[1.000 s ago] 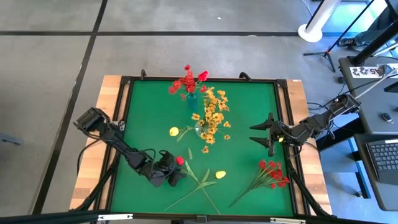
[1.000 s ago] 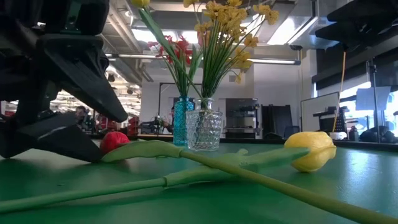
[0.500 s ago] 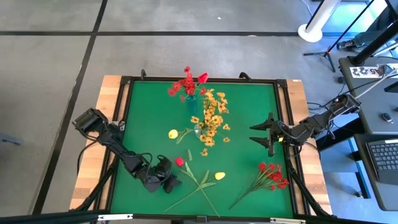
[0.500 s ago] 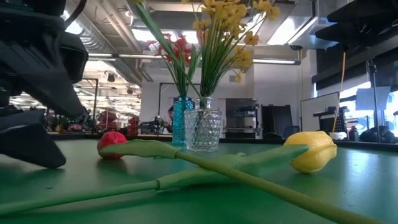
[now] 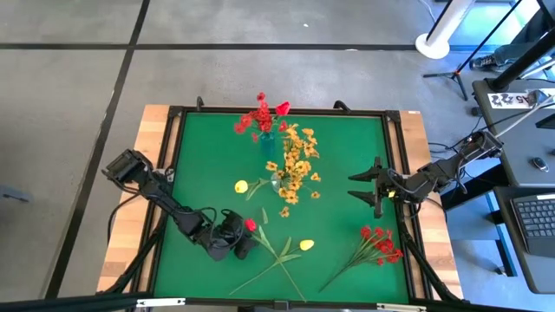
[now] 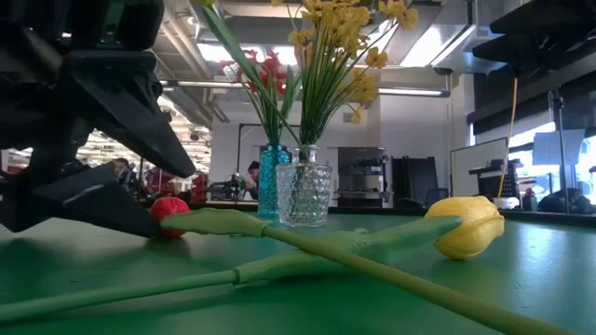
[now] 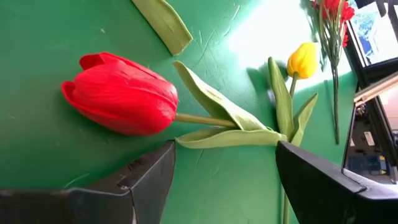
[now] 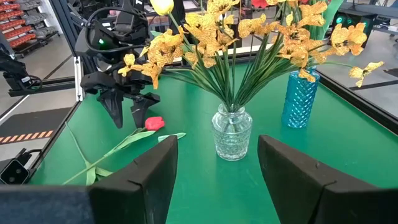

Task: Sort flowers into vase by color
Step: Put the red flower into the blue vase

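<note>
Beside the red tulip (image 5: 251, 224) near the front edge — left claw (image 5: 241, 240) wide open, holding nothing.

The left tool (image 5: 245, 236) stands spread beside the red tulip (image 5: 251, 224), bare green tabletop (image 5: 208, 165) on either side of the bud. Ahead of it, crossed stems (image 5: 279, 256) and the yellow tulip (image 5: 307, 244) clutter the way (both vases (image 5: 279, 180) stand well beyond).

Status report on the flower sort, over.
Left gripper open, beside red tulip on mat. Right gripper open, waiting at right edge. Nothing in the way.
</note>
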Controlling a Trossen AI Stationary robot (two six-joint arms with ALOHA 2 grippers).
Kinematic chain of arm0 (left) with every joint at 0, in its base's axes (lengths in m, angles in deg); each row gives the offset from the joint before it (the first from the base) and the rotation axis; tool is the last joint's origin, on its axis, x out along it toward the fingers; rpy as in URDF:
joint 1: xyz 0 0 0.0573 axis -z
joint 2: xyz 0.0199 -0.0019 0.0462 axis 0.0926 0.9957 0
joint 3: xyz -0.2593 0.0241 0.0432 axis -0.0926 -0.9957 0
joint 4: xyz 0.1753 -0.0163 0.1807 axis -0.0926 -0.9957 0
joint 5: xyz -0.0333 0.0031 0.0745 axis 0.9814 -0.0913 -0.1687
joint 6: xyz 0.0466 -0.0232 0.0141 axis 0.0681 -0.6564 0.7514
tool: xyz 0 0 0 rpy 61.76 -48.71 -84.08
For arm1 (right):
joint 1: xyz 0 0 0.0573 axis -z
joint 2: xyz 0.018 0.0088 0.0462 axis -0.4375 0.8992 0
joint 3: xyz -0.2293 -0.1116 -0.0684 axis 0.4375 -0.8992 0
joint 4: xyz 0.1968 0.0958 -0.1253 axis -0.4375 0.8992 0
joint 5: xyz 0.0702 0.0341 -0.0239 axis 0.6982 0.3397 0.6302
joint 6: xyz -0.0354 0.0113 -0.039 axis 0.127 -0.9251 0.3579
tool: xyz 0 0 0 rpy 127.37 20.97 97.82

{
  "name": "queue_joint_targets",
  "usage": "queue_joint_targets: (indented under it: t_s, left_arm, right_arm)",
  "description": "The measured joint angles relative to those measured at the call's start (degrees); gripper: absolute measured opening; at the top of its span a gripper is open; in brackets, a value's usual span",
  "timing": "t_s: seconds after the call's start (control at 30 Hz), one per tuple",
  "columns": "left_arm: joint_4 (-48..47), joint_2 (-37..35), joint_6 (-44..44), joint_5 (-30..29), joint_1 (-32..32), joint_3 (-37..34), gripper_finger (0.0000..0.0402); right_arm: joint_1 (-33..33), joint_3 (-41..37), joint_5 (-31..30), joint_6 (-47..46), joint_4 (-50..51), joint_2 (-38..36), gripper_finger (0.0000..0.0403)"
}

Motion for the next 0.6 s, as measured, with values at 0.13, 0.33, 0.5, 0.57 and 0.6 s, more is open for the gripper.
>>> queue_joint_targets:
  t_s: [0.13,0.33,0.5,0.57,0.6]
  left_arm:
    - [0.1,0.0,0.0,0.0,0.0,0.0,0.027]
    - [0.1,0.0,0.0,0.0,0.0,0.0,0.027]
    - [0.0,0.0,1.1,0.0,0.0,0.0,0.027]
    - [0.0,0.0,1.2,0.0,0.1,0.0,0.027]
    - [0.0,0.0,1.2,0.0,0.0,0.0,0.027]
  right_arm:
    - [0.0,0.0,0.0,0.0,0.0,0.0,0.022]
    - [0.0,0.0,0.0,0.0,0.0,0.0,0.022]
    - [0.0,0.0,0.0,0.0,0.0,0.0,0.022]
    - [0.0,0.0,0.0,0.0,0.0,0.0,0.022]
    - [0.0,0.0,0.0,0.0,-0.1,0.0,0.022]
